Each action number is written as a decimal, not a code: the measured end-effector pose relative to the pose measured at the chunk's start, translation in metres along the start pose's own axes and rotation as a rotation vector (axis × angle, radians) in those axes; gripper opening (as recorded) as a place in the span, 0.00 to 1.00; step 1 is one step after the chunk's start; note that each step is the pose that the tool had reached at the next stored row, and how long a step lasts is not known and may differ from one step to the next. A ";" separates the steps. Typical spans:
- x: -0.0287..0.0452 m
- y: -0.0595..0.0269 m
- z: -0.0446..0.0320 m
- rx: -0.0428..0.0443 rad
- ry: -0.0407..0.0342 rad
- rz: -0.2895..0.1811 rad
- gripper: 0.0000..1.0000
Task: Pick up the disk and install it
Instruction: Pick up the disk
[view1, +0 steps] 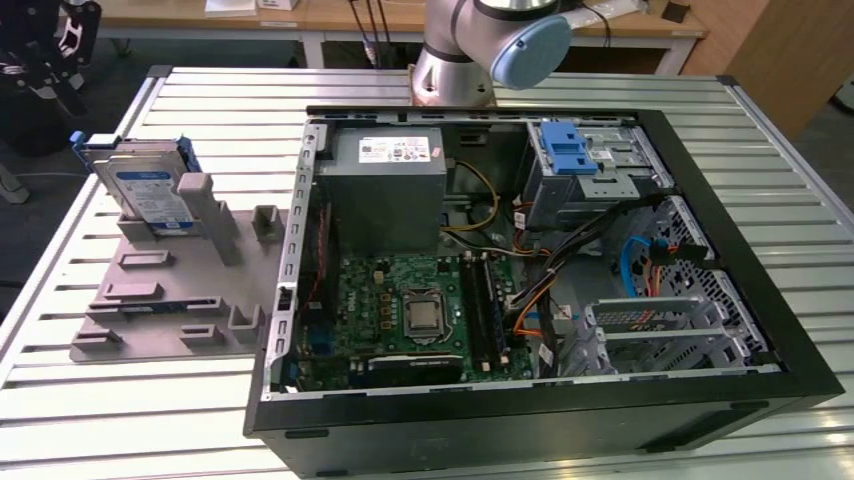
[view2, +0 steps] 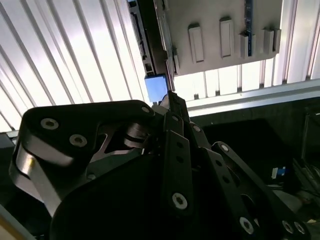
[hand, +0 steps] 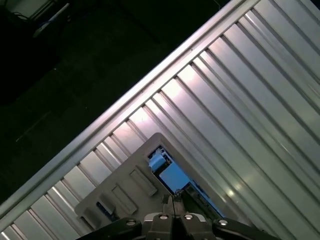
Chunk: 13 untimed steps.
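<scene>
We were in a robotics lab: an opened computer case (view1: 534, 270) lay on a ribbed aluminium table (view1: 781, 150), the robot arm's base (view1: 454, 70) stood just behind the case, wooden desks (view1: 334, 15) beyond it, a grey fixture (view1: 160, 300) beside it holding the disk (view1: 150, 195).

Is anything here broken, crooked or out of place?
Nothing stands out. The disk stands on edge in its grey rack. The computer case lies open on the table, as you would expect for fitting a part.
</scene>
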<state>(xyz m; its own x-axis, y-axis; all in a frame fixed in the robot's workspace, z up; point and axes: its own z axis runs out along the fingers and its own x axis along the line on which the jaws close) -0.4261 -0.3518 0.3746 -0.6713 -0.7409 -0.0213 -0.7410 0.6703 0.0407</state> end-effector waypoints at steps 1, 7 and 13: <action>0.0001 0.0001 0.0000 -0.0002 0.0006 -0.012 0.11; 0.0003 0.0003 0.0001 -0.0013 0.0042 -0.088 0.11; 0.0005 0.0005 0.0001 -0.0025 0.0076 -0.164 0.11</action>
<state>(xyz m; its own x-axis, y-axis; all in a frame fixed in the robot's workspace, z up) -0.4268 -0.3518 0.3745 -0.5410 -0.8408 -0.0203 -0.8407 0.5400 0.0398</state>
